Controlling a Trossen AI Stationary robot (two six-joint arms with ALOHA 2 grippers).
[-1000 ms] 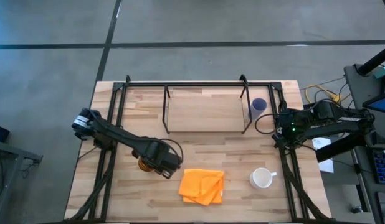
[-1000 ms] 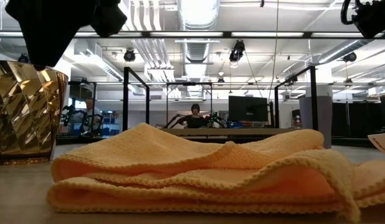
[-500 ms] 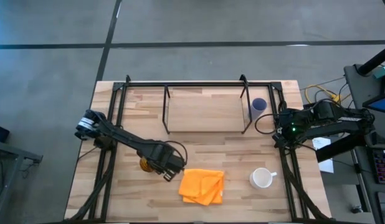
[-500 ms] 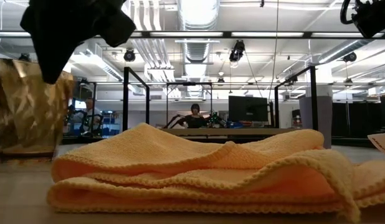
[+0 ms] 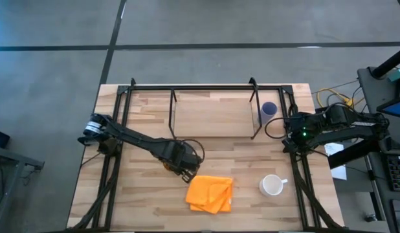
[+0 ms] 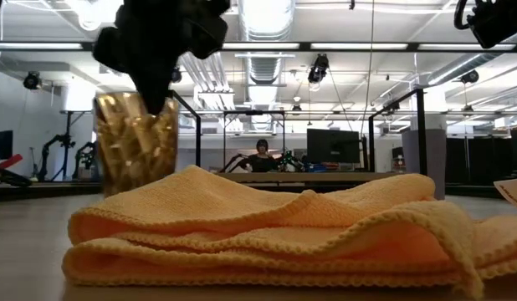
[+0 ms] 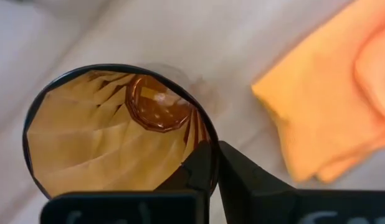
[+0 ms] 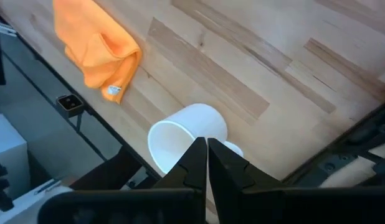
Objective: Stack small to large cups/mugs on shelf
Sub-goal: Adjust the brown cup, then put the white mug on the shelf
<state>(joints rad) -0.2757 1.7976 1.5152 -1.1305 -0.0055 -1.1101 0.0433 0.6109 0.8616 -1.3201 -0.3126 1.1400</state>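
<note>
Left wrist view: left hand [image 7: 208, 168] clamped on amber tumbler [image 7: 111, 134] rim; right hand [image 8: 206, 163] together.

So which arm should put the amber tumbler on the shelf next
Left. The left gripper already pinches the amber tumbler by its rim, just in front of the shelf. The right gripper is parked at the table's right edge.

A glossy, faceted translucent amber tumbler [image 7: 111, 130], a matt knitted orange cloth [image 6: 275, 230], a pale wood table [image 5: 242, 155].

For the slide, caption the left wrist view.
Left gripper clamps the rim of the faceted amber translucent tumbler beside the folded orange cloth on the pale wood table.
</note>
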